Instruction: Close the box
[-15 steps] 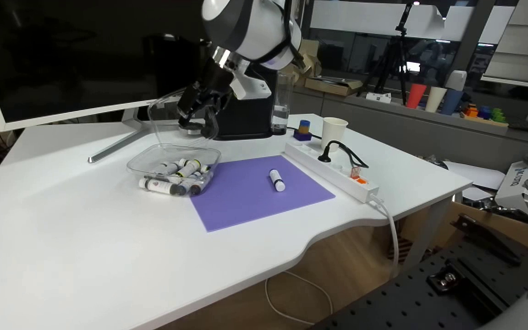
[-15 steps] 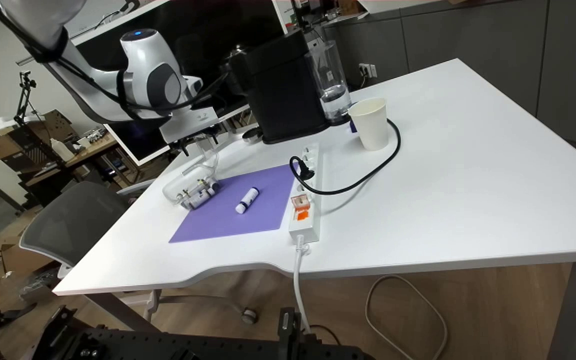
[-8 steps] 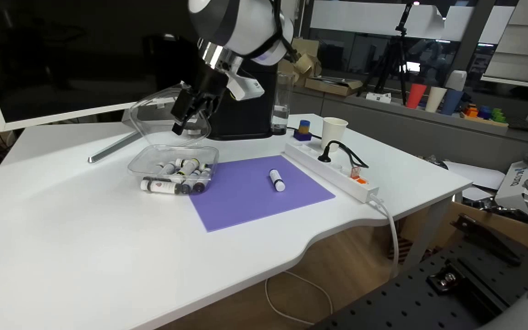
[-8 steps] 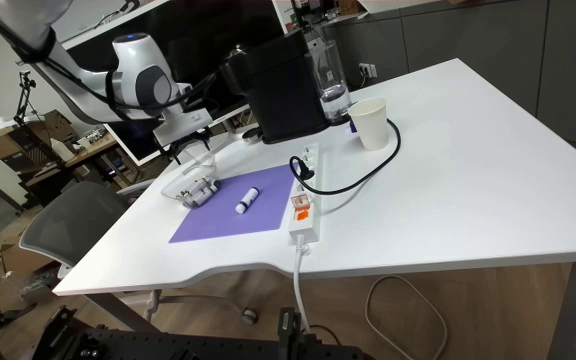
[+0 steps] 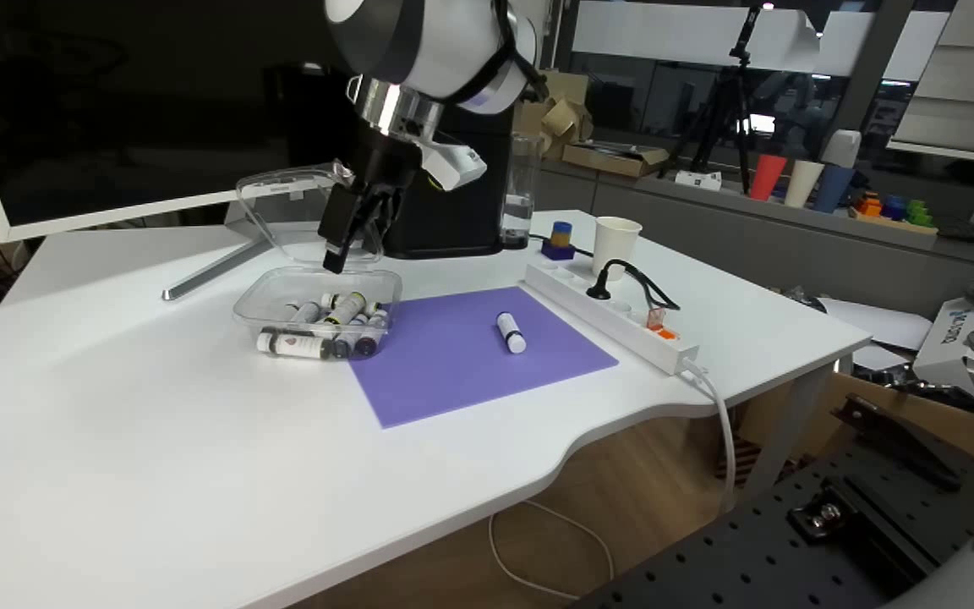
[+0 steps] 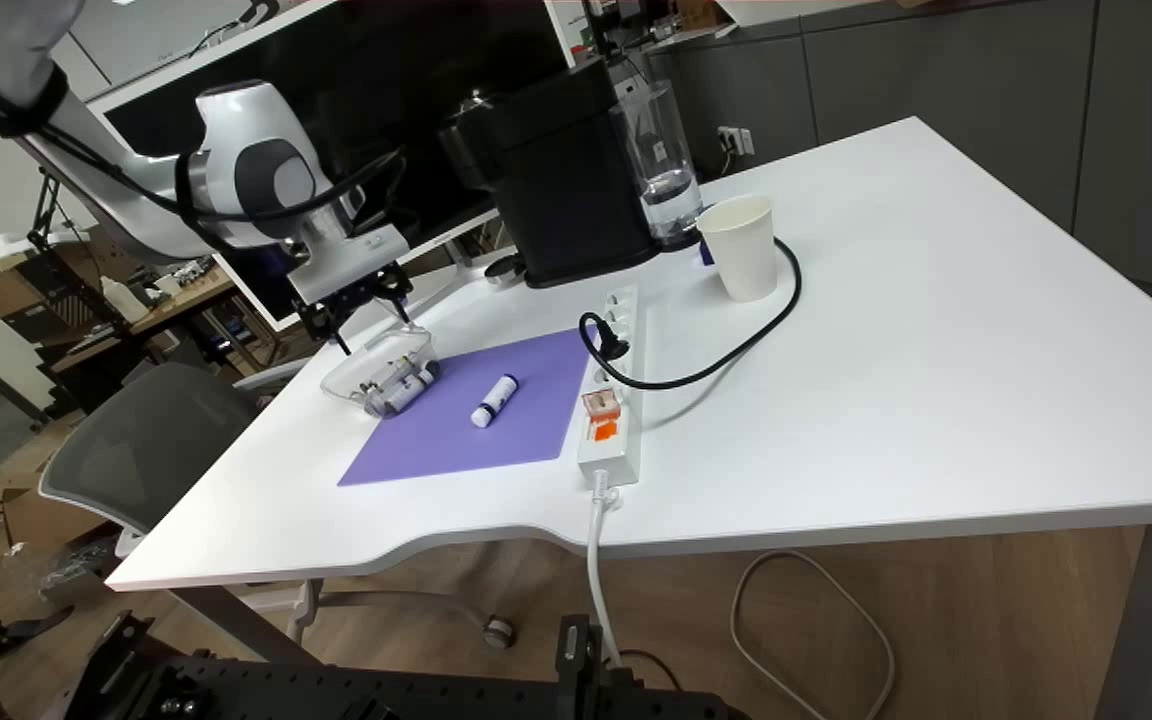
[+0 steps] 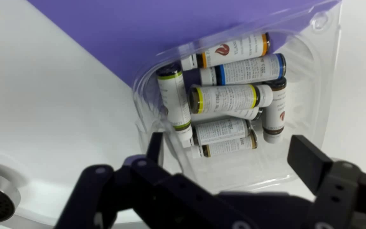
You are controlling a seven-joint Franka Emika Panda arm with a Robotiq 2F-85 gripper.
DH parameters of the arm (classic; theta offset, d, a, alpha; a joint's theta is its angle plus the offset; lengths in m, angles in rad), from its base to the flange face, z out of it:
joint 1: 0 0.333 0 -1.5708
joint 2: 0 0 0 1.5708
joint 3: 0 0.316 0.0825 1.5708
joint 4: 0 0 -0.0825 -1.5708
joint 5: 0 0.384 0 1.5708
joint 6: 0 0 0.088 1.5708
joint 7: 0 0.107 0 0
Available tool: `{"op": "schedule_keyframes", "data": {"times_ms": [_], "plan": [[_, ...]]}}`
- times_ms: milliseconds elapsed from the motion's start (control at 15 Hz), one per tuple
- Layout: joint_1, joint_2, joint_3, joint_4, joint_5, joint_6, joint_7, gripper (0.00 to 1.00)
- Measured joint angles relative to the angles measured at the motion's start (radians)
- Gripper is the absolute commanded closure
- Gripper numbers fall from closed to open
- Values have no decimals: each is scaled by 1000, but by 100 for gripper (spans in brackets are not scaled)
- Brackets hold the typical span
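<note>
White desk [image 5: 157,440] is supporting a mat [image 5: 453,381] in an exterior view, the open box [image 5: 271,294] overlapping its edge. In an exterior view, a bottle [image 6: 494,400] is lying mid-mat; in the wrist view, the gripper [image 7: 226,143] is hanging, fingers spread.

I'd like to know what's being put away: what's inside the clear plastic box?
Small labelled bottles lie jumbled in the box. The yellow-banded bottle covers part of another bottle; anything fully beneath them can't be seen.
</note>
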State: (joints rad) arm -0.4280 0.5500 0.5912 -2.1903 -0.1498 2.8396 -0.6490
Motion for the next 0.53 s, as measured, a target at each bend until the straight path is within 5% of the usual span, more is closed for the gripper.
{"op": "schedule_keyframes", "data": {"times_ms": [533], "plan": [[190, -51, -167, -22, 13, -28, -18, 0]]}}
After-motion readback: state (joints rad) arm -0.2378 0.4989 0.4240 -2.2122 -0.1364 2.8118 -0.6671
